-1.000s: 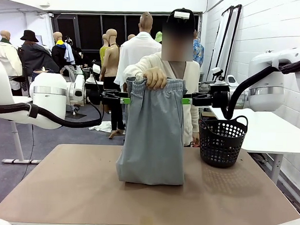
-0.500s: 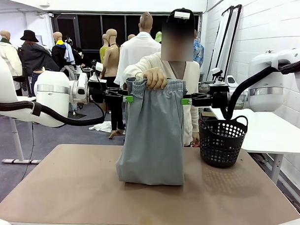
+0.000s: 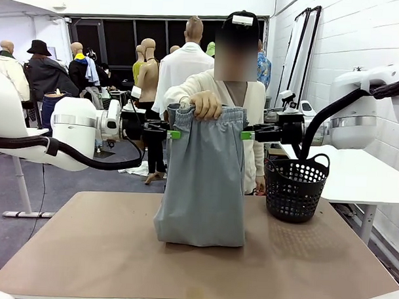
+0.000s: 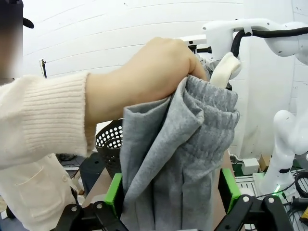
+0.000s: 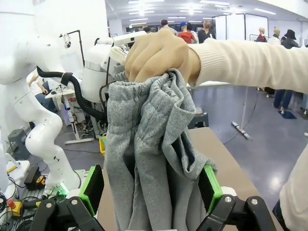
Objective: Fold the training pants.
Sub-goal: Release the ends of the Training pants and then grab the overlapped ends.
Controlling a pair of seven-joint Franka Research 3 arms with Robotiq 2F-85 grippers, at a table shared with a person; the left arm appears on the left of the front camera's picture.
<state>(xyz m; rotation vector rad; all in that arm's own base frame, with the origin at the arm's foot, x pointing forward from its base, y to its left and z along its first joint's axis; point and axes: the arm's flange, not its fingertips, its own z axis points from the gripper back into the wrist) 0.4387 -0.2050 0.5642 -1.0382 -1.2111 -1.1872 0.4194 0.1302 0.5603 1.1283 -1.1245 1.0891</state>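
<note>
Two tools stand level with the gathered waistband of the training pants [image 3: 203,182], the left tool [image 3: 172,133] at one edge and the right tool [image 3: 247,134] at the other. A person across the bench [image 3: 84,250] pinches the middle of that waistband in one hand [image 3: 206,104]. The grey cloth hangs straight down from the hand as a narrow, already doubled column, and its lower end hangs smooth and straight-edged at the bench near the middle, with the black basket [image 3: 295,189] standing apart to the robot's right. In the left wrist view the green pads [image 4: 114,191] sit wide apart with the bunched jersey filling the gap between them. The right wrist view shows the same, pads [image 5: 91,188] spread and folds of cloth between. Both tools are therefore wide and holding nothing, though each has the fabric inside its reach. I judge this to be the hand-over of the top edge: the corners are being offered and the grasp is not yet made, so the folding itself has barely begun. The next move calls for both tools to close squarely on the waistband just below the elastic, catching every layer, not only the outer fold. They should close at about the same time, so that the weight passes evenly once the hand lets go. The soft jersey could slip or sag if only one side bites.
</note>
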